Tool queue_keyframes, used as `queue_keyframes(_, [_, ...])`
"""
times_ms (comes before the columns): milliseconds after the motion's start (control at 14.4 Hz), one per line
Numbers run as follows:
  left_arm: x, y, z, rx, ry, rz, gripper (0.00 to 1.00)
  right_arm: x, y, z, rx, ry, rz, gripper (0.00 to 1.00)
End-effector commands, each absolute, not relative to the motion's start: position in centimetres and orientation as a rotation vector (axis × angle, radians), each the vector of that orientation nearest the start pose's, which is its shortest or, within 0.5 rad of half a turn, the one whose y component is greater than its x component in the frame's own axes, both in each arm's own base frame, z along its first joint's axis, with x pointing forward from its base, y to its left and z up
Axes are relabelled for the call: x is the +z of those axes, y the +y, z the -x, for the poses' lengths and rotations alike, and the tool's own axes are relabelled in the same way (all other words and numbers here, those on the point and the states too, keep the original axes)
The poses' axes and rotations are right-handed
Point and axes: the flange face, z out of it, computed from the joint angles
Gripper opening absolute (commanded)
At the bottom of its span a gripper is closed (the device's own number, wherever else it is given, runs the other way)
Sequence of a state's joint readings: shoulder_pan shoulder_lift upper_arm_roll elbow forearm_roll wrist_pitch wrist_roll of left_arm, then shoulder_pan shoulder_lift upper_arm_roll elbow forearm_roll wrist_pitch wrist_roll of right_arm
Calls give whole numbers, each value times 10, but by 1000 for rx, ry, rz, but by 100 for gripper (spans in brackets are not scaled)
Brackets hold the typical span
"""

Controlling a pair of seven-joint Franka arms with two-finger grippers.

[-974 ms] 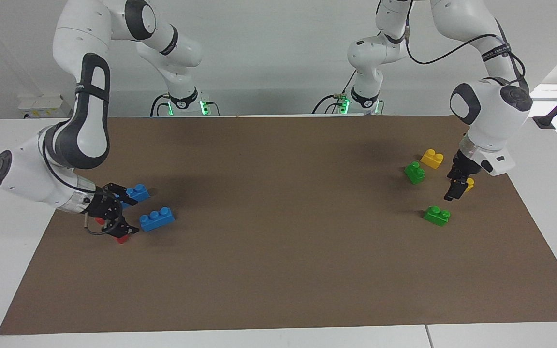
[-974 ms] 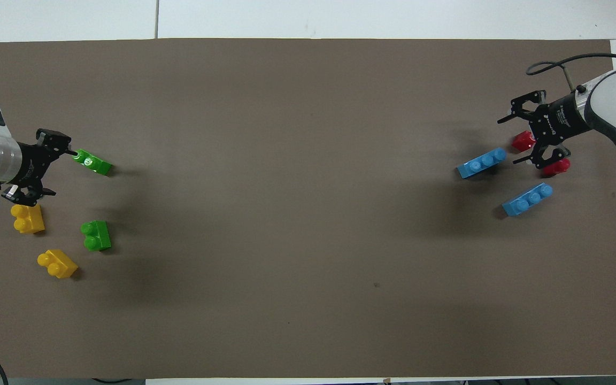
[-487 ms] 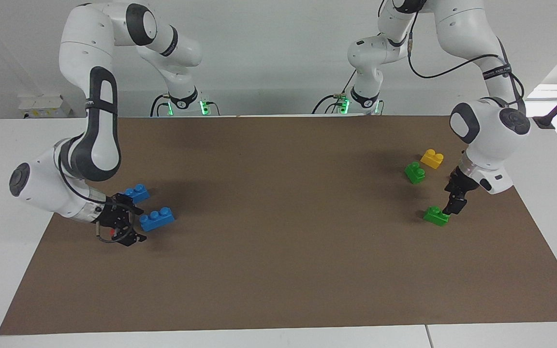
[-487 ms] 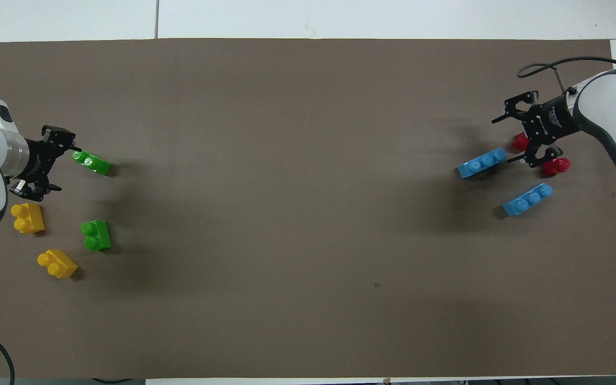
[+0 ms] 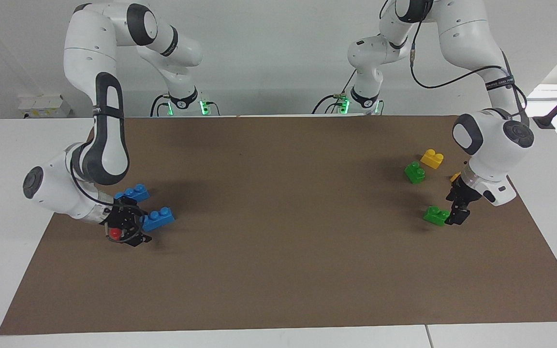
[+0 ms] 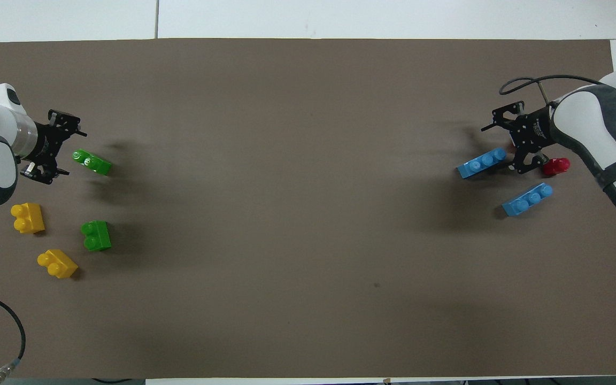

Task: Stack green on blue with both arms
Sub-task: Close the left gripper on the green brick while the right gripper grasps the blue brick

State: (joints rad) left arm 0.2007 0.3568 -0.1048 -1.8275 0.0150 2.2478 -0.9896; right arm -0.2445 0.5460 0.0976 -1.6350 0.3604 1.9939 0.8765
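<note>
A: Facing view first. Where is the left gripper (image 5: 456, 216)?

B: Low over the brown mat (image 5: 278, 270), at the left arm's end of the tabletop, just beside the green brick (image 5: 436, 215) that lies farthest from the robots. Its fingers are spread and hold nothing (whether a fingertip touches the brick, I cannot tell).

A: And the other green brick (image 5: 414, 172)?

B: Nearer to the robots than that first green brick, with a yellow brick (image 5: 432, 158) close beside it.

A: The right gripper (image 5: 128, 227)?

B: Down at the right arm's end, right at one end of the long blue brick (image 5: 158, 219), fingers apart, not gripping. A red brick (image 5: 114, 234) shows through the gripper. The second blue brick (image 5: 133, 193) lies nearer to the robots.

A: Now the overhead view.

B: The left gripper (image 6: 58, 147) stands released just beside the green brick (image 6: 91, 162), toward the mat's edge. The second green brick (image 6: 95, 235) and two yellow bricks (image 6: 28, 217) lie nearer to the robots than it.

A: The right side of things?

B: The right gripper (image 6: 516, 140), open, is over the end of the blue brick (image 6: 482, 162); a red brick (image 6: 555, 166) lies beside that gripper, and the other blue brick (image 6: 527, 199) sits nearer to the robots.
</note>
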Motion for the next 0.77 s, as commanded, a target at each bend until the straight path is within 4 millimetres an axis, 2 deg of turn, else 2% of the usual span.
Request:
queue_keyframes(0, [336,70,-651,-74,-1664,2710,100,291,-86,-652,434,1590,2296,100])
queue_keyframes(418, [321,73,-648,-39,-1669,2699,100,285,-86,-649,430,1581,2277,100])
queue_keyframes(696, [310,76,-647,-18,-1671,2694,100,278,-93,-645,379,1614,2259,96])
